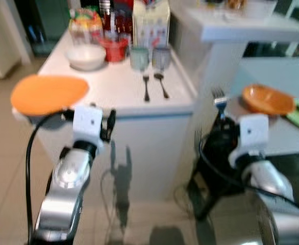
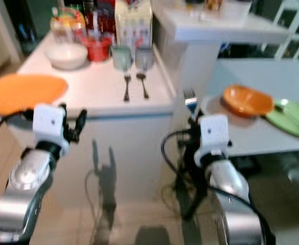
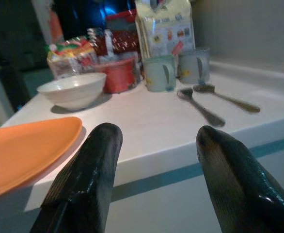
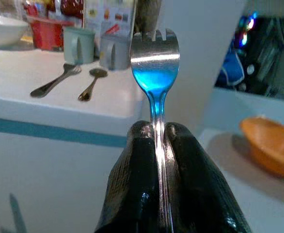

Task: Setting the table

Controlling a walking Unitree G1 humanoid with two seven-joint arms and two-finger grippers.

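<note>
A white counter (image 1: 114, 87) stands ahead, and at about 2 o'clock from it the right gripper (image 4: 157, 133) has its fingers clamped on the handle of a fork (image 4: 154, 53) held upright, tines up. Beyond the fork at 1 o'clock an orange bowl (image 1: 267, 99) sits on a lower table (image 2: 272, 135). At 10 o'clock the left gripper (image 3: 154, 145), fingers spread and holding nothing, hovers at the counter edge beside an orange plate (image 1: 48, 94), with a second fork (image 1: 146, 88) and a spoon (image 1: 161, 84) lying before two mugs (image 1: 139, 57).
</note>
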